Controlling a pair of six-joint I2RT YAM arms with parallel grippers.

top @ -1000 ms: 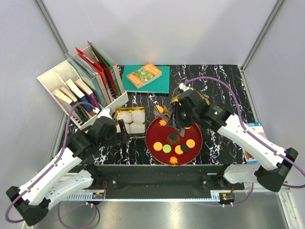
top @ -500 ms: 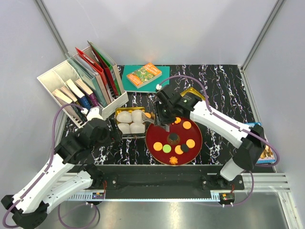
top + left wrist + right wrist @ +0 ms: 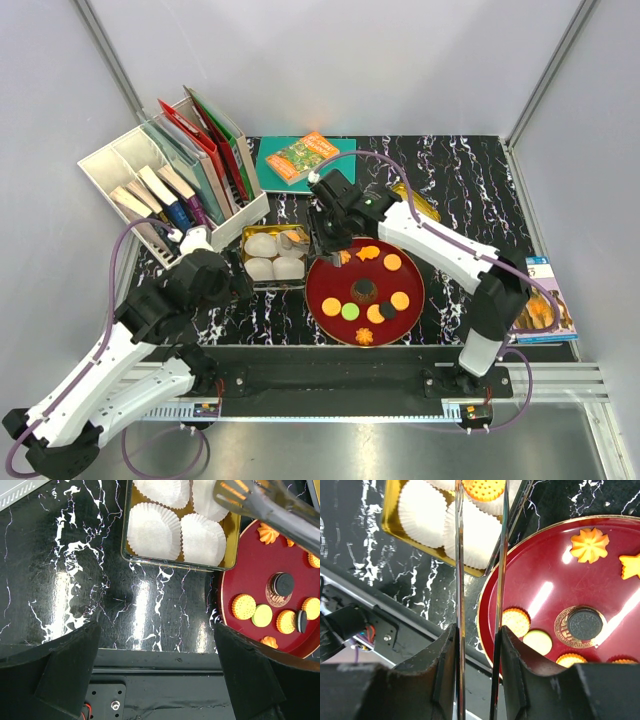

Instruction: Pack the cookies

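White-shelled arms (image 3: 112, 358) with black joints and looping purple cables (image 3: 375, 157)

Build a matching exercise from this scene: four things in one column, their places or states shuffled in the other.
1. tongs
2. white paper cups
3. pale green cookie
4. left gripper

A. on the red plate
B. open, holding nothing
C. in the right gripper, pinching a round orange cookie
D. in the gold tray

Pairs: 1-C, 2-D, 3-A, 4-B
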